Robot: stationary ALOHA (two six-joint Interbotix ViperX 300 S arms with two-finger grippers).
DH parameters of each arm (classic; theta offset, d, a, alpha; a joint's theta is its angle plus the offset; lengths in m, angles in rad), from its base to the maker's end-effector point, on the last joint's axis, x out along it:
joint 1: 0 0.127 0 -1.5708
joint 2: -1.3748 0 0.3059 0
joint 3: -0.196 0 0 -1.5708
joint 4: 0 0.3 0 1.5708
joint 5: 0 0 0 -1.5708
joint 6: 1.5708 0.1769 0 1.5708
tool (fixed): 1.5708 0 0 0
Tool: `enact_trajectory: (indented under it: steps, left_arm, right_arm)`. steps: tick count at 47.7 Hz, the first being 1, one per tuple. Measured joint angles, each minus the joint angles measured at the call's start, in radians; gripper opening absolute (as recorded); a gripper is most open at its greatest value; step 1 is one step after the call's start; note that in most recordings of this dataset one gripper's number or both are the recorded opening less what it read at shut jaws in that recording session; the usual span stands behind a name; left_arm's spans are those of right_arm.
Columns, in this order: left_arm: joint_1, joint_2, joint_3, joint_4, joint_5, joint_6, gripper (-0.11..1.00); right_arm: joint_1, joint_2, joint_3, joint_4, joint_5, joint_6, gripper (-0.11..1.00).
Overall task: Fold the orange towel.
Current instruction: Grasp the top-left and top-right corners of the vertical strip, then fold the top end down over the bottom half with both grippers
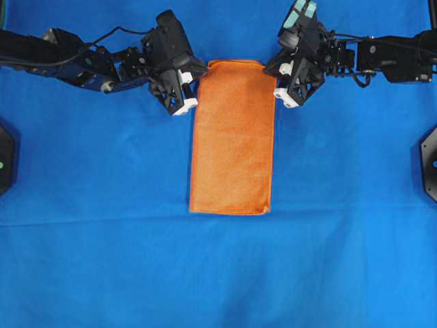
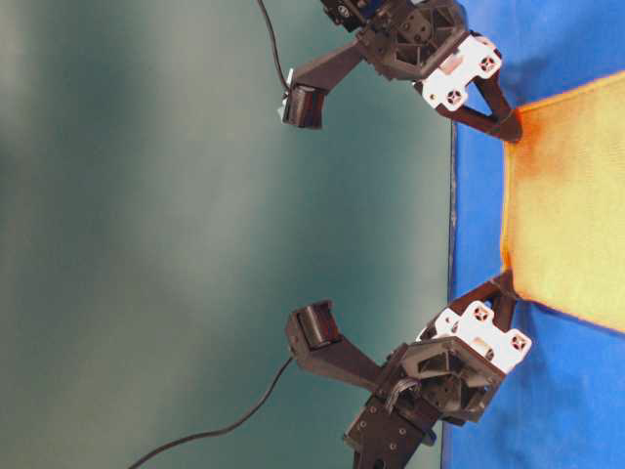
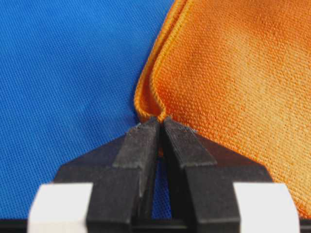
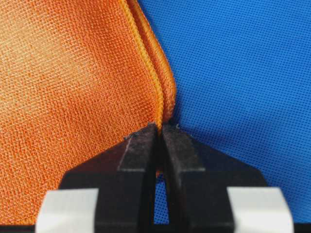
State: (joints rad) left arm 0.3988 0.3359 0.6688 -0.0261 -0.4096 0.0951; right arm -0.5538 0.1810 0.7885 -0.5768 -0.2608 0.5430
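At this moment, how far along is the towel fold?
Done: the orange towel already lies as a long doubled strip on the blue cloth; both wrist views show two hems stacked. In hand: the left gripper and right gripper are shut on its two far corners. Left: probably folding that end over to the near edge.

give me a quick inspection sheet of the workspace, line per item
surface: large blue cloth spread flat, faint creases only
job's things: orange towel lies as a long rectangle, doubled layers showing at its edges; top corners at the two grippers
clutter: nothing seen
grippers: left gripper shut on a towel corner; right gripper shut on the other top corner; fingers pinch the hem
cables: black cable along the left arm, another trailing in the table-level view
surroundings: plain grey-green backdrop; dark fixtures at both side edges of the overhead view
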Motion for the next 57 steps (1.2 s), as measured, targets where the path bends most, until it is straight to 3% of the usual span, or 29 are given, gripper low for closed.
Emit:
enact_trajectory:
  steps: [25, 35, 57]
  left_arm:
    - [0.043, -0.018, 0.000, 0.000, 0.000, 0.018, 0.02]
    - [0.069, -0.063, 0.000, 0.002, 0.005, 0.072, 0.02]
    - [0.049, -0.120, 0.000, 0.002, 0.069, 0.081, 0.02]
  right_arm:
    - [-0.008, 0.000, -0.031, 0.000, 0.021, -0.002, 0.03]
    - [-0.026, 0.000, -0.061, 0.000, 0.054, -0.008, 0.03]
    - [-0.025, -0.057, -0.040, 0.000, 0.064, -0.008, 0.03]
